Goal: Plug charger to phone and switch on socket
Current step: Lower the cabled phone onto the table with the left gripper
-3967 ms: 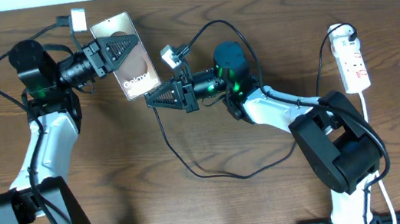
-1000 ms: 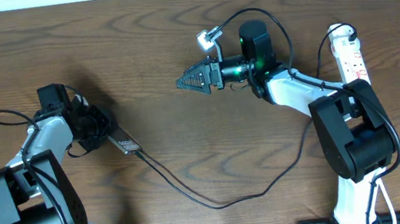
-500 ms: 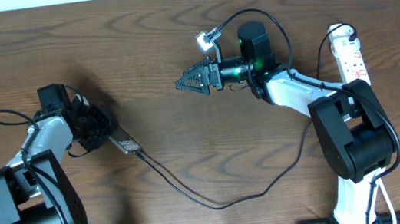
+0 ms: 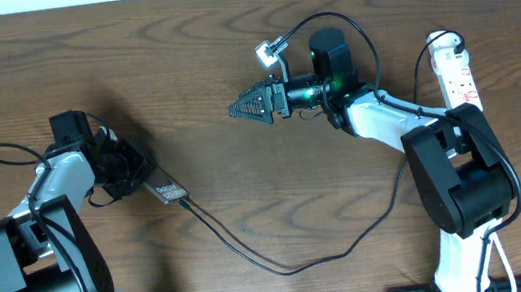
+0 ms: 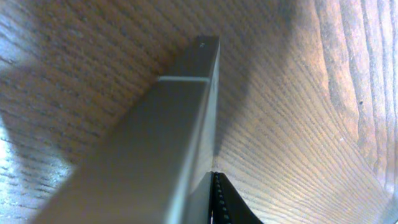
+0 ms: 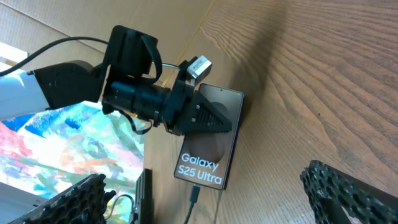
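Clamping the phone (image 6: 206,157), left jaws; charger (image 6: 194,194) meets its edge

The dark rectangular phone slab (image 6: 210,148), centre of my right-wrist view, bears a brown oval patch and white lettering. The brown wooden table (image 4: 225,30) shows darker grain streaks; upper right overhead, the narrow white plastic power strip (image 4: 461,84) carries red marks.

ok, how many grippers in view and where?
2. The left gripper is at the table's left, shut on the phone. The right gripper is open and empty above the table's middle. None looks hidden.
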Controlling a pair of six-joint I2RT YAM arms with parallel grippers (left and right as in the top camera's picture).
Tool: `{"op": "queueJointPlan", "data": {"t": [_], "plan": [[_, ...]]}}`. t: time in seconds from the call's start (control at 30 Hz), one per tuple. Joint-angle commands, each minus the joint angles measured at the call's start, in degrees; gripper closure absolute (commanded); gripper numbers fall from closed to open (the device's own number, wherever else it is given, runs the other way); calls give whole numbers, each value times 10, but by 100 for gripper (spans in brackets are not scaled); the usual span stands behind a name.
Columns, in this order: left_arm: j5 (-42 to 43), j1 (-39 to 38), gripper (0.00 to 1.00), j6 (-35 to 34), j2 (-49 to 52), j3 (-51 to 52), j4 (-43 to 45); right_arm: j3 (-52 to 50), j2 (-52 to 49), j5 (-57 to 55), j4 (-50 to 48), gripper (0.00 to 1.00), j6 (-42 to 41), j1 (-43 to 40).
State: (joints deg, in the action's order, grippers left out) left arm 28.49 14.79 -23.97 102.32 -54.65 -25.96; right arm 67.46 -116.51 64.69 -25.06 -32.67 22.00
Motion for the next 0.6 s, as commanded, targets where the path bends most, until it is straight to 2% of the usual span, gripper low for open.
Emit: {"op": "queueJointPlan", "data": {"t": [0.0,0.03,0.13,0.27,0.43,0.57], "plan": [[4,-1,84,3,6,2,-13,7,10,2,3,1,15,2],[4,-1,83,3,6,2,-15,7,10,2,3,1,15,2],[4,-1,68,4,6,2,-24,7,10,2,3,1,16,2],[4,-1,62,4,6,2,-38,7,10,2,3,1,17,2],[3,-1,49,4,6,2,-49,7,10,2,5,1,17,2],[-8,-1,48,3,6,2,-61,7,10,2,5,1,17,2]]}}
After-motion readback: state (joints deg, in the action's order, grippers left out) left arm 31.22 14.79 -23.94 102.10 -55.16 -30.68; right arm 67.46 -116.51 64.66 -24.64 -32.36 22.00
